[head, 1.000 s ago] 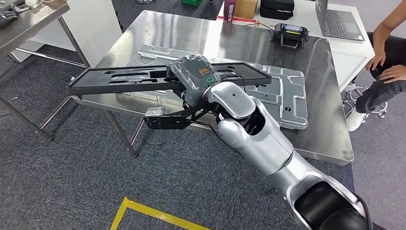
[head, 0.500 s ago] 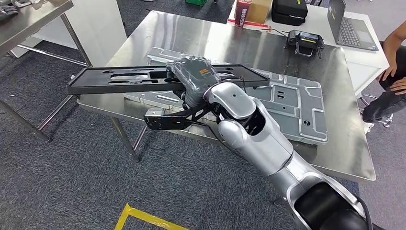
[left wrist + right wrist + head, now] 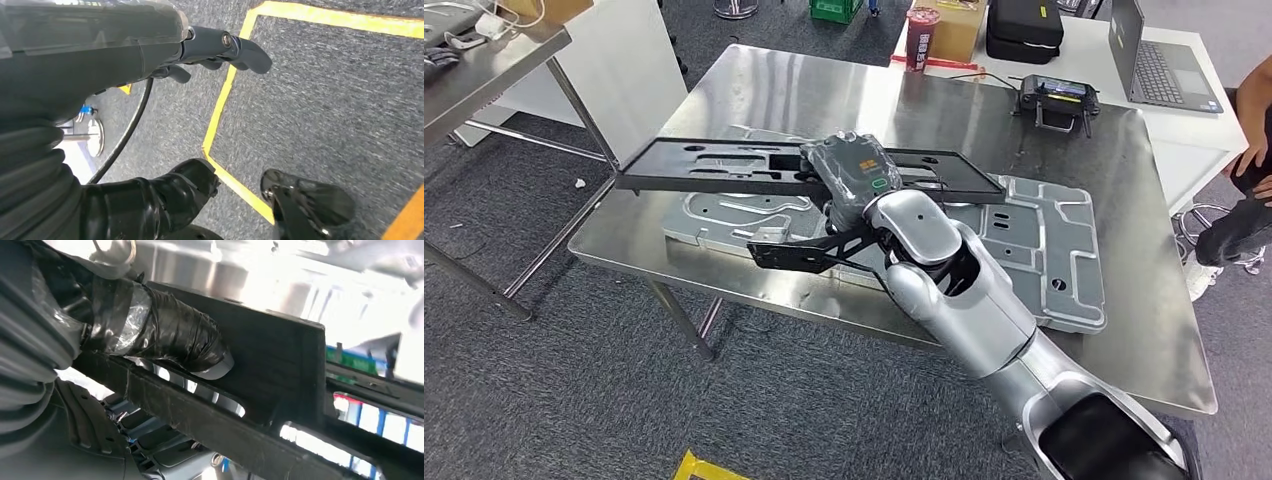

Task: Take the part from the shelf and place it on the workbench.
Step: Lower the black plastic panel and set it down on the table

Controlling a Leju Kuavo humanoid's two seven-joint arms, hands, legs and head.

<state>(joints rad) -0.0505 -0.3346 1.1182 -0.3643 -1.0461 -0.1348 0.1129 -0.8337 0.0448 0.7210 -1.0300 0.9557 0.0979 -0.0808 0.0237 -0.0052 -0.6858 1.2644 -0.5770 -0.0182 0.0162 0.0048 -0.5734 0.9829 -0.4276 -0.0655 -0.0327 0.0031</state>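
Note:
My right hand grips the long black part near its middle and holds it level, above the steel workbench. The part spans a grey metal panel that lies flat on the bench, and its far left end reaches the bench's left edge. In the right wrist view a taped thumb presses on the black part. My left hand hangs over the carpet with its fingers apart, holding nothing.
Behind the bench a white table carries a laptop, a red cup and a black case; a controller stands at the back edge of the bench. A person sits at the right. Another steel table stands at the left.
The camera has come closer to the bench and the whole scene has shifted. My right hand has carried the black part further over the bench top.

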